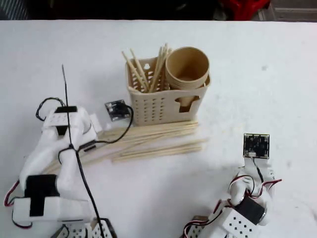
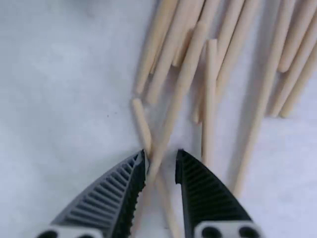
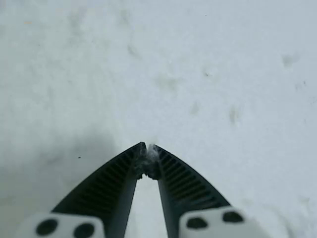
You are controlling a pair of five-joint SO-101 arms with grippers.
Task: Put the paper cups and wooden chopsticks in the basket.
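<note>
A beige slotted basket point(image 1: 157, 106) stands mid-table. Stacked paper cups point(image 1: 187, 67) sit in its right compartment, and several wooden chopsticks point(image 1: 146, 69) stand upright in its left one. More loose chopsticks point(image 1: 158, 141) lie flat on the table in front of the basket. My left arm point(image 1: 67, 131) is at their left ends. My left gripper point(image 2: 161, 154) is open low over the table, its fingers straddling one chopstick point(image 2: 171, 111) that touches one finger. My right gripper point(image 3: 147, 148) is shut on nothing, above bare table at the front right.
A white cloth covers the table point(image 1: 267, 74). A black cable point(image 1: 79, 168) runs along the left arm. The right arm point(image 1: 250, 198) sits folded near the front edge, well away from the basket. Open room lies to the right of the basket.
</note>
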